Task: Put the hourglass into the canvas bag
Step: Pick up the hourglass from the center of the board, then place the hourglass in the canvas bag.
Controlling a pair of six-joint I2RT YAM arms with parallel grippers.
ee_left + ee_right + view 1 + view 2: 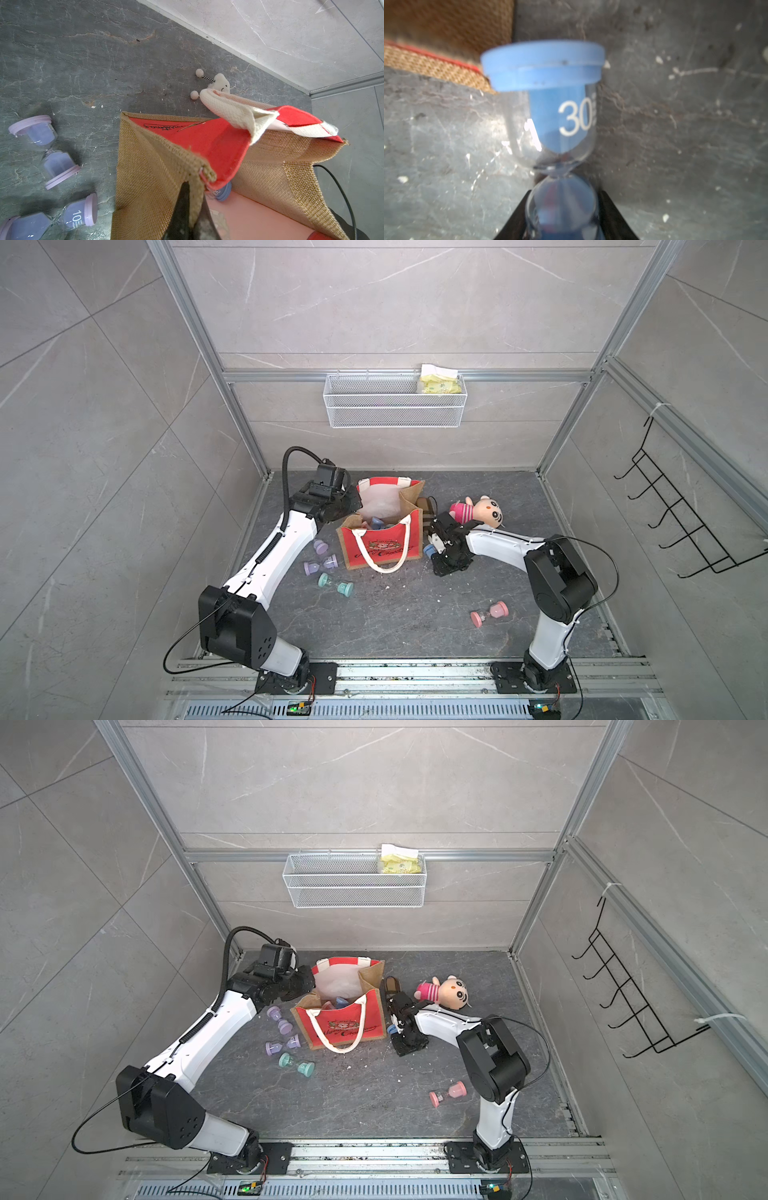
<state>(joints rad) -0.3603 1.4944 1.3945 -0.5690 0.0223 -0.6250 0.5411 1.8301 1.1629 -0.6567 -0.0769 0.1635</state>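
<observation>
The canvas bag (380, 549) (340, 1027) stands open on the dark floor, red front panel facing me. My left gripper (195, 187) (353, 499) is shut on the burlap rim (199, 170) of the bag's left side. Just right of the bag, my right gripper (564, 192) (434, 549) is shut on the lower bulb of a blue hourglass (544, 62) (429, 549) marked 30, close above the floor. Another blue hourglass (377, 523) (222, 191) lies inside the bag.
Two purple hourglasses (321, 547) (320, 566) and a teal one (336, 584) lie left of the bag, a pink one (489, 613) at front right. A plush doll (482, 510) and a brown plaid cylinder (428, 506) lie behind my right gripper. A wire basket (395, 400) hangs on the back wall.
</observation>
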